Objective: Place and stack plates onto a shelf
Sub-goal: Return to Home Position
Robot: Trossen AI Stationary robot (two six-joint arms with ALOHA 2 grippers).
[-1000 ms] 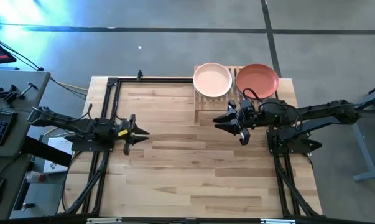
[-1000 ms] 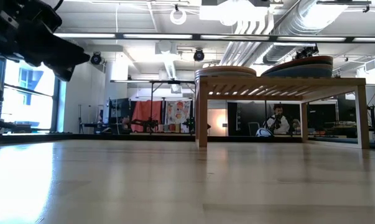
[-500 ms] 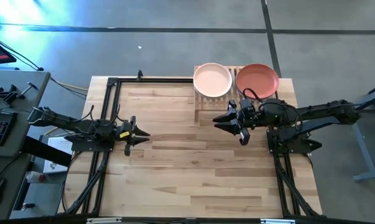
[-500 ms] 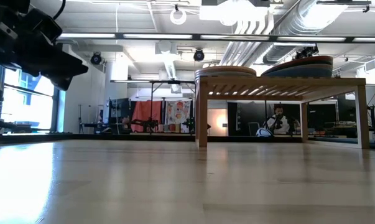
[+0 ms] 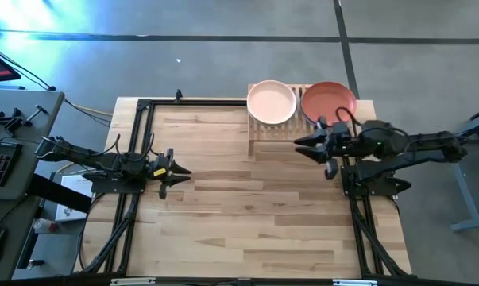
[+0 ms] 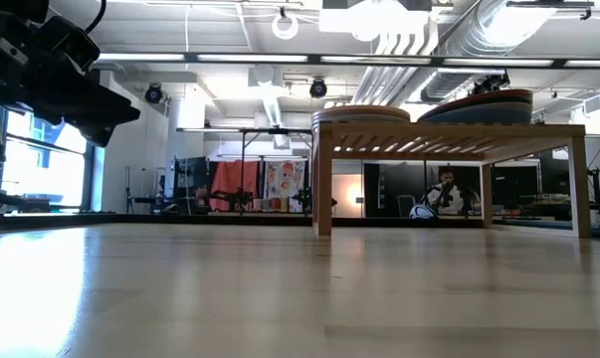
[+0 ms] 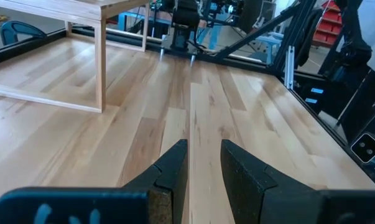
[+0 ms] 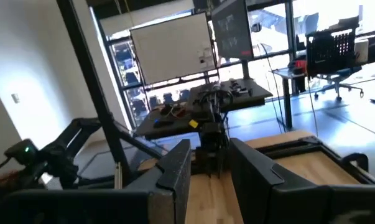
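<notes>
Plates (image 5: 272, 102) sit in two piles on shelf (image 6: 449, 132), upper centre. Left gripper (image 5: 185, 170) mid-left, right gripper (image 5: 301, 144) just below shelf, both empty, fingers parted. Likely homing; next, park arms.

right end effector (image 5: 300, 144) drawn back, rightward (beside shelf (image 5: 271, 133))

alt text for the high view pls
A peach plate and an orange-red plate top two stacks side by side on the shelf at the far edge of the table. The left gripper and right gripper hover over the table, empty.
</notes>
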